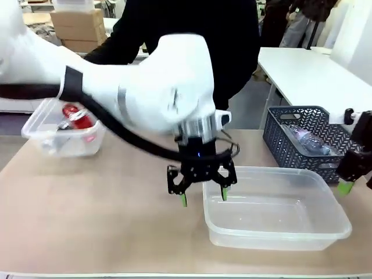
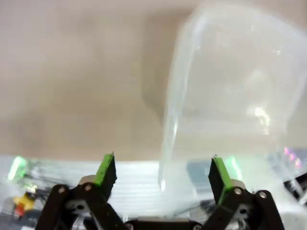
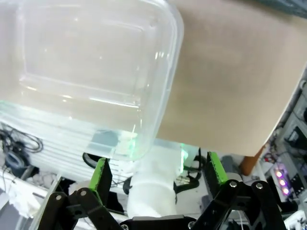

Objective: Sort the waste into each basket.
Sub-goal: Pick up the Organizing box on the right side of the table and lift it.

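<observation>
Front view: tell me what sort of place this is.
Likely a robotics lab or workshop: white robot arm over a tan table, stacked brown cardboard boxes and a white work table behind the person.

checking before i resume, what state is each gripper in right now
left gripper: open, holding nothing
right gripper: open, holding nothing

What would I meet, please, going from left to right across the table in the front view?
Clear tub holding red cans → left gripper, open → empty clear tub → right gripper, open.
</observation>
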`<state>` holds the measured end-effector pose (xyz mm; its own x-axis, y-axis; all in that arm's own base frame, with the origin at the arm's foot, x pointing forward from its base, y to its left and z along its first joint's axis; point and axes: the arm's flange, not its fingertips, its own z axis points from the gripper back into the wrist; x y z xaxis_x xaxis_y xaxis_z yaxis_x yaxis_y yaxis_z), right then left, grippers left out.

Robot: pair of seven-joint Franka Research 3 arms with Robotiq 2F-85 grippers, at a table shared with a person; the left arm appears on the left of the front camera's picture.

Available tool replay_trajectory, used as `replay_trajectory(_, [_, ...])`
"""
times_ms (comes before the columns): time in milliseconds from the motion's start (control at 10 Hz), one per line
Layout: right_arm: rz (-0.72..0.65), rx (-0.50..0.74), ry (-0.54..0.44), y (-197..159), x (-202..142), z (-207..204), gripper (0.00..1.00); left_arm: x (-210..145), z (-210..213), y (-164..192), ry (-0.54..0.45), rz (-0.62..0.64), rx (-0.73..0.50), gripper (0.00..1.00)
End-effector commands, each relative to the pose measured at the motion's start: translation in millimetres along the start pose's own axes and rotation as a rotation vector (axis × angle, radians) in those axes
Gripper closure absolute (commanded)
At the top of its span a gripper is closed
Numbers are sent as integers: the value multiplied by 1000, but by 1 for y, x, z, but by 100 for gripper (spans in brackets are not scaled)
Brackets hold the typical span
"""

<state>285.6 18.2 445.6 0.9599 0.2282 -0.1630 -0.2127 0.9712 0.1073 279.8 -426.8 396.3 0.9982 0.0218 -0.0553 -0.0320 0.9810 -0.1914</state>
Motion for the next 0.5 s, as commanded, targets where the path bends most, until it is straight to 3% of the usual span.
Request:
replay_trajectory(0, [-7, 2, -19, -3, -6, 6, 0, 5, -16, 12, -172, 62, 100, 0])
replay_trajectory(100, [-7, 2, -19, -3, -6, 6, 0, 0, 0, 0, 0, 0, 0, 0])
replay_trajectory(200, [0, 2, 4, 0, 1, -1, 0, 0, 0, 0, 0, 0, 0, 0])
replay_trajectory(300, [80, 6, 53, 15, 17, -29, 0, -3, -17, 9, -98, 4, 22, 0])
replay_trajectory(400, [93, 31, 101, 22, 23, -60, 0, -1, -18, 11, -103, -4, 19, 0])
